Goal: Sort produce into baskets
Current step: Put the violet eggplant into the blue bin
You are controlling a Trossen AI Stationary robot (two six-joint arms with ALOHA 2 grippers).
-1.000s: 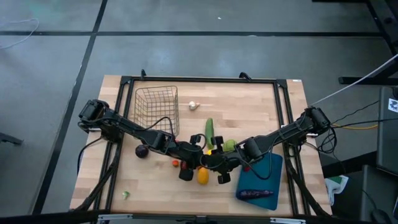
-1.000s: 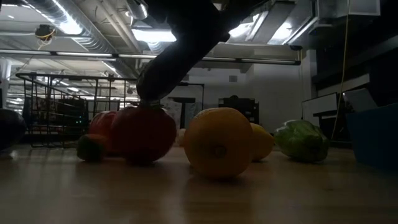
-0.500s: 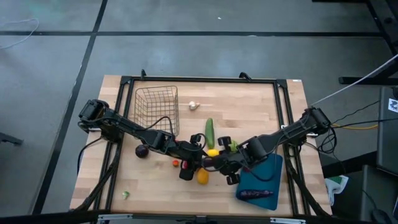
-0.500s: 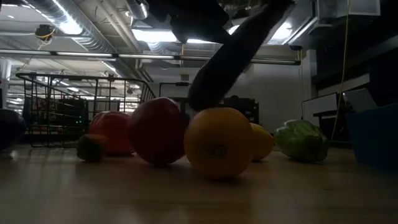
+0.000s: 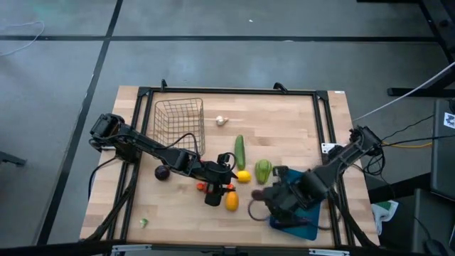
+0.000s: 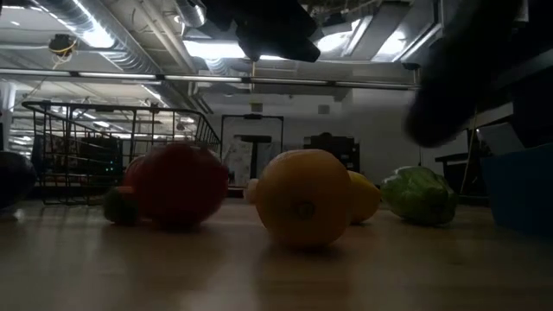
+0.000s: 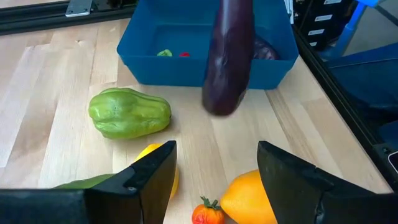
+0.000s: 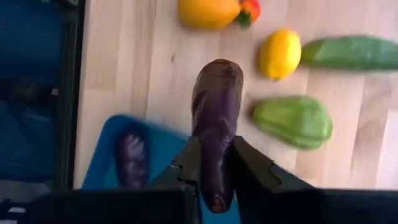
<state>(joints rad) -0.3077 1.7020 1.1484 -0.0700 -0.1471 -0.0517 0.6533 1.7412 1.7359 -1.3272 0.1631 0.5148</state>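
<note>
My right gripper (image 8: 219, 163) is shut on a dark purple eggplant (image 8: 216, 118), just off the near-left corner of the blue tray (image 5: 304, 226). A second eggplant (image 8: 132, 155) lies in the tray. My left gripper (image 7: 214, 180) stands open over the table's middle, above a small tomato (image 7: 208, 213), an orange (image 7: 249, 198) and a lemon (image 5: 243, 176). A green pepper (image 7: 129, 112), a cucumber (image 5: 240, 151), a red tomato (image 6: 177, 186) and a white garlic (image 5: 222, 121) rest on the wood. The wire basket (image 5: 179, 124) stands at the far left, a third eggplant (image 5: 163, 172) near it. My right gripper pinches the eggplant's upper end (image 8: 214, 177) between its two fingers, which come from above, pointing steeply down. The eggplant sticks out beyond the fingertips in line with them. It hangs nearly upright, its lower end (image 7: 221, 106) clear of the table beside the tray's wall (image 7: 155, 68).
A small green piece (image 5: 143, 222) lies near the table's front left. Black frame rails (image 5: 328, 135) run along the table's edges. Bare wood shows at the far right of the table (image 5: 298, 128).
My right gripper has carried the eggplant up and toward the table's right and near edges, from beside my left gripper to the tray's corner, tipping to point more steeply down. The red tomato has rolled a little on the table.
</note>
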